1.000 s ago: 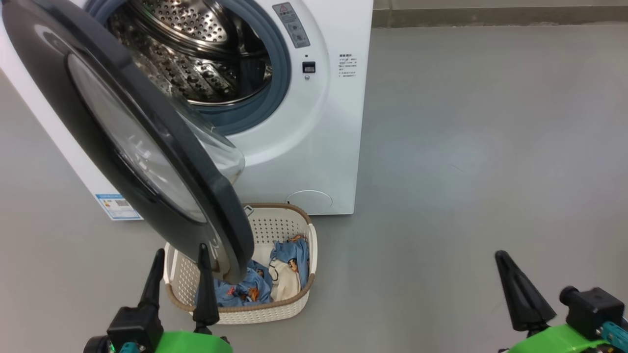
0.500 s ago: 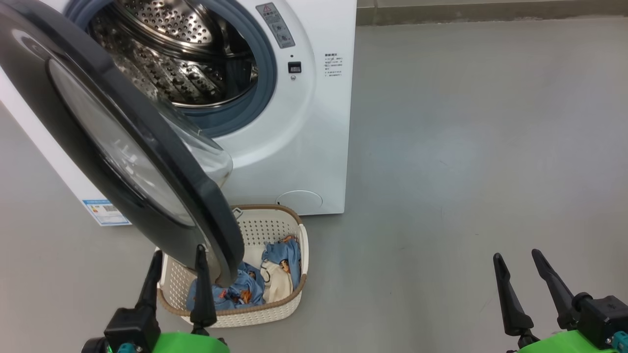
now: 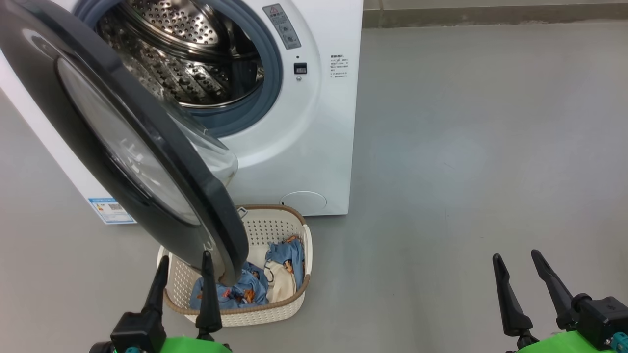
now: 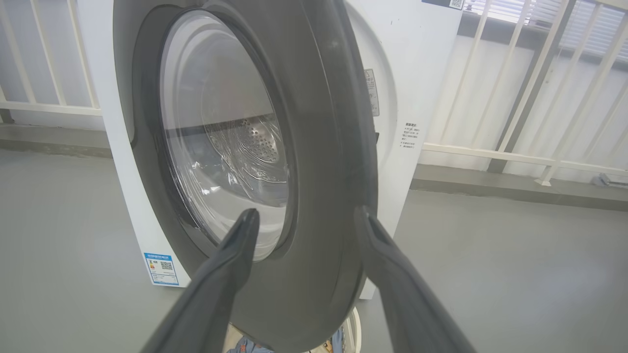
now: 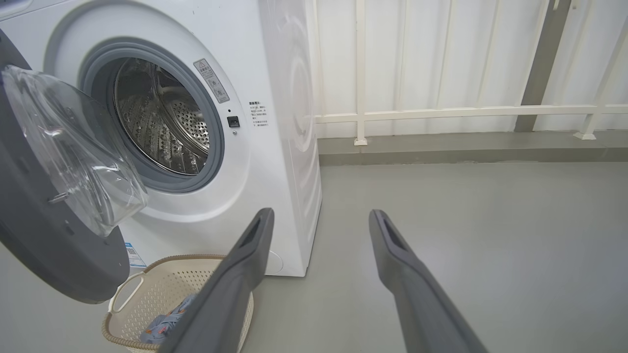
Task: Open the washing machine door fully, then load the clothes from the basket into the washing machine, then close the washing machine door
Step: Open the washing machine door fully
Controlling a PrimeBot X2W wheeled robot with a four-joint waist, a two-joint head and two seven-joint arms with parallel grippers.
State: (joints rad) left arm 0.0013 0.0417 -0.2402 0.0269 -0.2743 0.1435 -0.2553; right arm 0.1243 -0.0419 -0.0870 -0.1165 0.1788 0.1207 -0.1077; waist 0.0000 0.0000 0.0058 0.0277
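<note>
the big white boxy front-loading washing machine (image 3: 314,147) stands on the smooth grey floor (image 3: 466,147), its perforated steel drum (image 3: 196,63) bare behind a grey-blue rubber ring (image 3: 276,78). its large round glossy black door (image 3: 122,147), with a bulging clear glass bowl at the centre, hangs only partly open, and there we see the trouble: its lower edge overhangs the small cream-white perforated plastic basket (image 3: 265,317) with the brown woven-look rim, which sits on the floor just in front of the machine. reaching for laundry now, an arm could knock the door or be trapped behind it, and the slick curved rim offers little purchase, so a push might slip off. the soft, crumpled light-blue clothes (image 3: 289,252), with small orange-brown figures and a cream-white part, lie in the basket, half hidden by the door; limp cloth may snag or trail out. our left gripper (image 3: 185,256) hovers near the door's lower rim, long dark fingers apart and empty, contact unclear; our right gripper (image 3: 515,254) hangs well apart to the right, fingers spread, holding nothing.
</note>
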